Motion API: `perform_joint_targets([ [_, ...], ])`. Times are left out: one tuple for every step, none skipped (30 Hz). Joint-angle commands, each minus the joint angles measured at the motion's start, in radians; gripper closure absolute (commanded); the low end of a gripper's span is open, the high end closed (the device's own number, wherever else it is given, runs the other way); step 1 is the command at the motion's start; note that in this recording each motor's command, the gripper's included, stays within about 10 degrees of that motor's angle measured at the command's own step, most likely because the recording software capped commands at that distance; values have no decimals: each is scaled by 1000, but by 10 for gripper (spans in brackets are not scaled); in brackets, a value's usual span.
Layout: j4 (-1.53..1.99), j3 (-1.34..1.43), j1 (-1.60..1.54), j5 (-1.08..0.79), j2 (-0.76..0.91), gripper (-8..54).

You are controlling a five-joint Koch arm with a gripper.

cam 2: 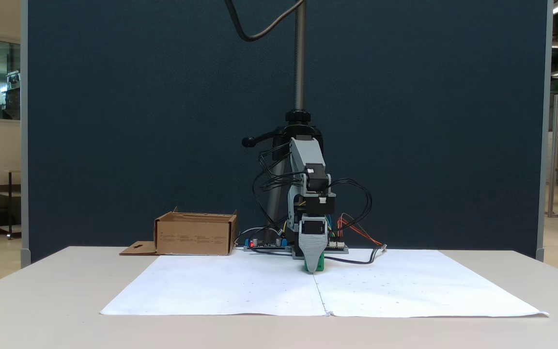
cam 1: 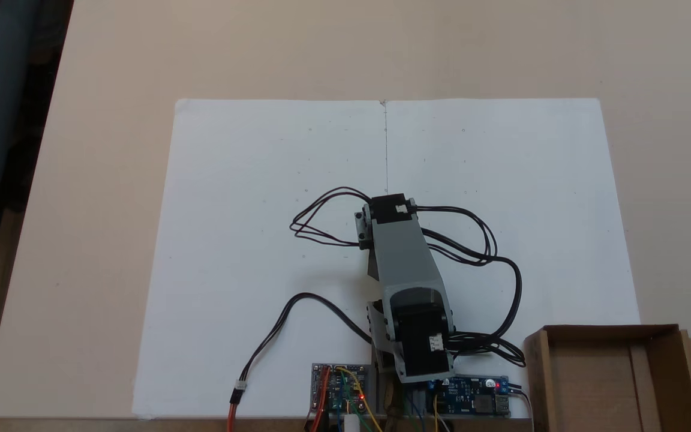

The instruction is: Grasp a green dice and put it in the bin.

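One cardboard bin [cam 2: 195,234] stands at the left of the front-facing fixed view, on the back corner of the white paper sheet [cam 2: 240,291], its flap lying flat beside it. Right of it, near the sheet's centre seam, the gripper [cam 2: 313,268] points straight down to the paper, and the green dice [cam 2: 320,264] peeks out from behind the grey finger at its tip. Whether the jaws are closed on the cube or merely straddle it cannot be told, since one finger hides the other. A shallow or off-centre pinch on those rounded edges could let the dice squirt free during the lift toward the bin.
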Motion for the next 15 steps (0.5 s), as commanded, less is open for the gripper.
perform_joint_targets([
  [-11, 3, 12, -48, 12, 99],
  [-11, 6, 18, -48, 12, 99],
  [-11, 11, 20, -49, 12, 99],
  [-11, 14, 21, -49, 12, 99],
  [-11, 15, 21, -52, 12, 99],
  [-11, 18, 21, -52, 12, 99],
  [-11, 21, 21, -52, 12, 100],
  [-11, 23, 21, -52, 12, 116],
  [-11, 26, 20, -54, 12, 148],
  [-11, 28, 20, -54, 12, 169],
  [-11, 31, 20, -52, 12, 172],
  [-11, 32, 18, -54, 12, 199],
  [-11, 34, 17, -54, 12, 236],
  [-11, 34, 17, -54, 12, 265],
  [-11, 34, 17, -54, 12, 295],
])
